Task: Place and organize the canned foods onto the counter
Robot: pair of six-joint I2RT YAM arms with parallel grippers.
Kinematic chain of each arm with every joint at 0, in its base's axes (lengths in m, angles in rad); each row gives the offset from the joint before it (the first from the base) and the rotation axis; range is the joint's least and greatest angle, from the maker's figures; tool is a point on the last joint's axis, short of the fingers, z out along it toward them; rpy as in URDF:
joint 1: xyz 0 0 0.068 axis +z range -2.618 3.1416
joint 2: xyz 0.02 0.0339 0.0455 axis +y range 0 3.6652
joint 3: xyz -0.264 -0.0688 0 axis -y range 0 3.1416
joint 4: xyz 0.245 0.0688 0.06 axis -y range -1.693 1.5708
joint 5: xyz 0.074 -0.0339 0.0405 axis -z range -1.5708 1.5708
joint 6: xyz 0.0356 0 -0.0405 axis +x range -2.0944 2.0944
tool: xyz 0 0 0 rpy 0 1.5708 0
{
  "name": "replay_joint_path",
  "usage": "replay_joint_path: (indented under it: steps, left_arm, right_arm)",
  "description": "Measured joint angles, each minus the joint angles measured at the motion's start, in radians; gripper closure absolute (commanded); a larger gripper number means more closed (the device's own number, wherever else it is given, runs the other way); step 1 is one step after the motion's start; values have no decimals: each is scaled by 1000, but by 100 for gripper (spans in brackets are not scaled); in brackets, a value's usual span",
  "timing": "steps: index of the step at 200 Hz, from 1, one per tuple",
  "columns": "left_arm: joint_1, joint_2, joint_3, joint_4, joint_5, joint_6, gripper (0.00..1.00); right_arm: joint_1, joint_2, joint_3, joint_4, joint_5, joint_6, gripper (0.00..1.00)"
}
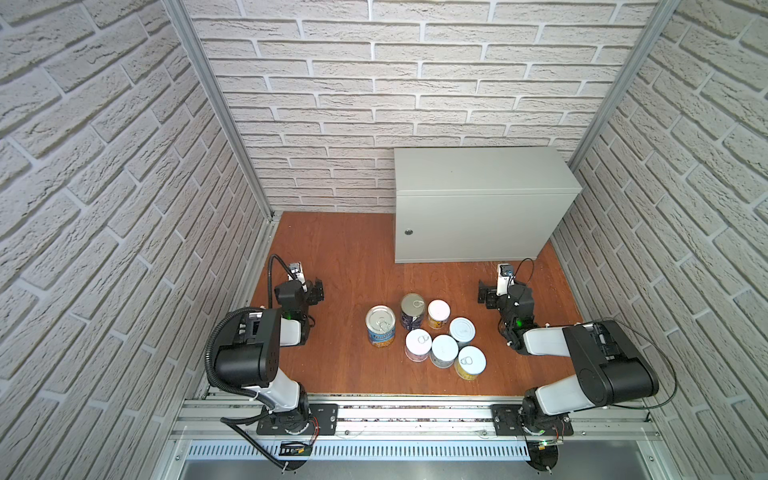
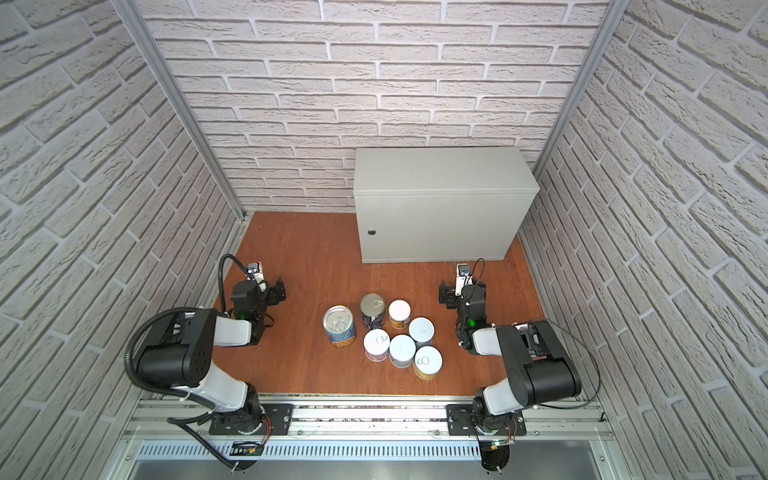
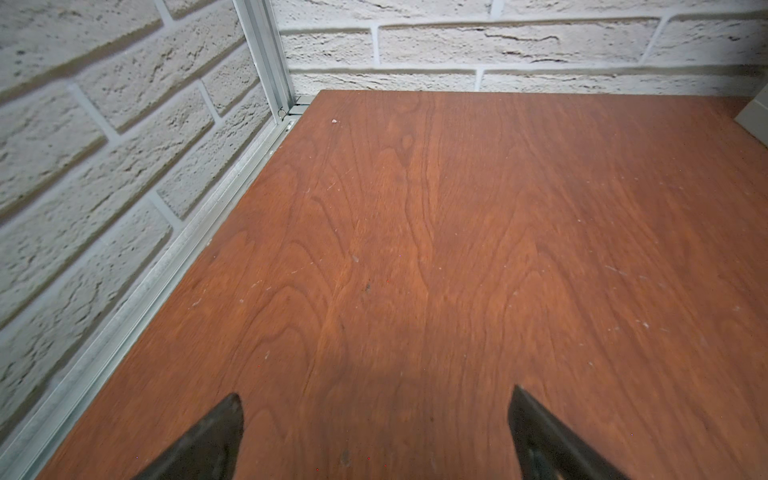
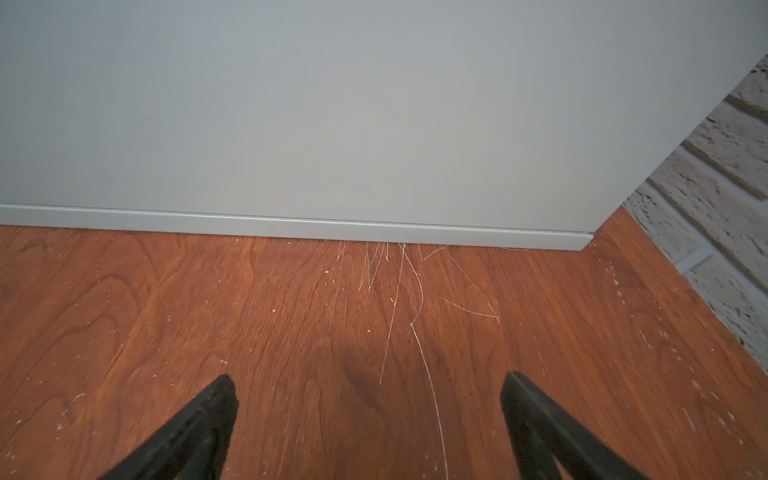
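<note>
Seven upright cans (image 1: pixel 444 351) on the floor (image 1: pixel 340 257) between left pincer (image 1: pixel 318 290) and right pincer (image 1: pixel 483 296), both spread and empty on low folded arms (image 1: pixel 249 345), one counter (image 1: pixel 478 174) beyond.

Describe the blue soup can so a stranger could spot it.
Find the grey cabinet by the back wall; seven cans cluster on the wooden floor before it. The blue soup can is the leftmost, slightly apart. It is tall like its dark navy neighbour, but its label is bright blue with yellow.
</note>
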Motion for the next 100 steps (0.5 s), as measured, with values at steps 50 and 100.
replay_joint_path:
  steps: [50,100]
  left_arm:
    - [0,0,0,0,0,0,2]
    - [-40,-35,0,-23,-35,19,2]
  right_arm:
    - [0,0,0,0,0,0,0]
    - [0,-86,58,-189,43,15,0]
